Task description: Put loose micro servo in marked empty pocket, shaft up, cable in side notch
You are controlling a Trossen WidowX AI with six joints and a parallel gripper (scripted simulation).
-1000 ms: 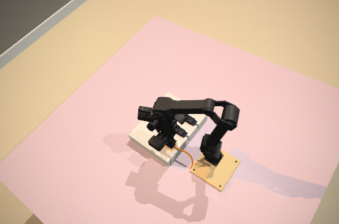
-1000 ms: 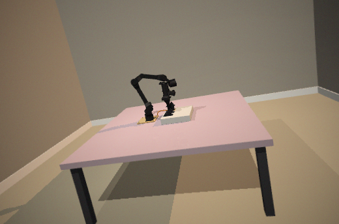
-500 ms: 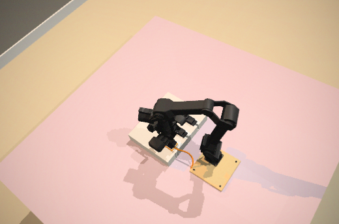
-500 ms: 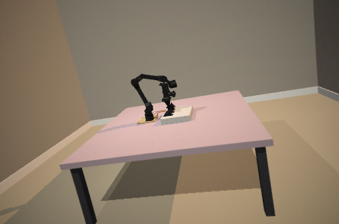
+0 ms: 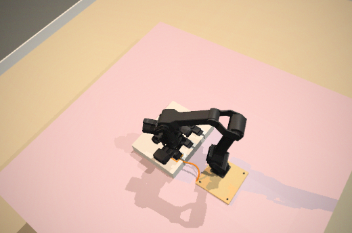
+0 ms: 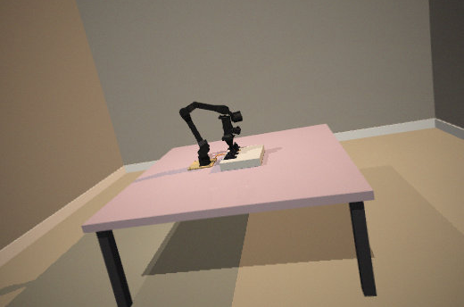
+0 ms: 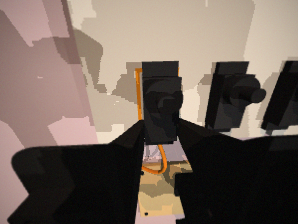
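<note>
My gripper is shut on the black micro servo, holding it by its sides over the marked pocket. The servo's round shaft side faces the wrist camera, so it points up. The pocket's orange outline shows along the servo's left side, with a sliver at the right; the pocket's inside is hidden under the servo. Whether the ears lie flat on the cream deck cannot be told. The orange cable curves out toward the arm's base; the side notch is not visible.
Two other black servos stand in a row on the deck, right of the held one in the wrist view. The arm's tan base plate lies beside the deck on the pink table.
</note>
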